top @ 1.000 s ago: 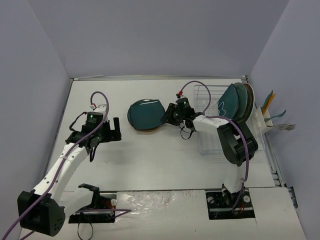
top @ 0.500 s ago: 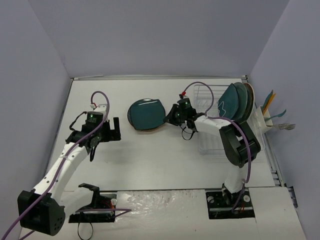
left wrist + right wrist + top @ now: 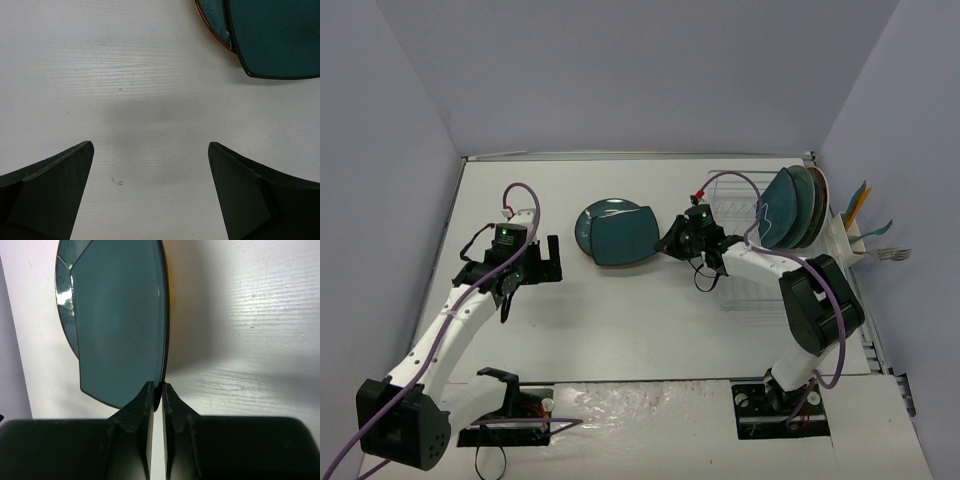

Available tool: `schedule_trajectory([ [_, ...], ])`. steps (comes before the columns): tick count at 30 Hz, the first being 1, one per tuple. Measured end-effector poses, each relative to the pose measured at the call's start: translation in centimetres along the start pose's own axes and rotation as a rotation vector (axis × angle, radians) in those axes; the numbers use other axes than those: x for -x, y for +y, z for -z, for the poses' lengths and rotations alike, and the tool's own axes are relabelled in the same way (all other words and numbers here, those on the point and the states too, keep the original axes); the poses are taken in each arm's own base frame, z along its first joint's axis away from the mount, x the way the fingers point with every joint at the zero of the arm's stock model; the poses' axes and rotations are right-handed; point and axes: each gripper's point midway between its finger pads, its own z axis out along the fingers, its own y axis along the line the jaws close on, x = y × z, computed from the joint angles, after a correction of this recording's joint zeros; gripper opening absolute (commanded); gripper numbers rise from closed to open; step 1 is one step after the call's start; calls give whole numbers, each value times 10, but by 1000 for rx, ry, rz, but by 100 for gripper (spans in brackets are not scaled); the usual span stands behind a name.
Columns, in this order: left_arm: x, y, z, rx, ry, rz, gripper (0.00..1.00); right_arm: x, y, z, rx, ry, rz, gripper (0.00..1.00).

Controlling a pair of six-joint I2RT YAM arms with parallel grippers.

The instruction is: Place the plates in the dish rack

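Note:
A dark teal squarish plate is tilted, its right edge raised over a round blue-teal plate lying on the table. My right gripper is shut on that right edge; in the right wrist view the fingers pinch the rim of the squarish plate, with the round plate and an orange-yellow edge behind. The white wire dish rack holds upright plates at its far right. My left gripper is open and empty over bare table; both plates show at its top right.
A utensil holder with cutlery hangs on the rack's right side. Grey walls enclose the table at the back, left and right. The right arm's cable loops over the rack's left part.

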Motion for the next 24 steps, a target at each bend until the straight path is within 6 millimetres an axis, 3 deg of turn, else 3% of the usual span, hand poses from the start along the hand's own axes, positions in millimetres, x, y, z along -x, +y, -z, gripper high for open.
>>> schedule_trajectory([
  [24, 1, 2, 0, 6, -2, 4, 97, -4, 3, 19, 28, -23, -85, 5],
])
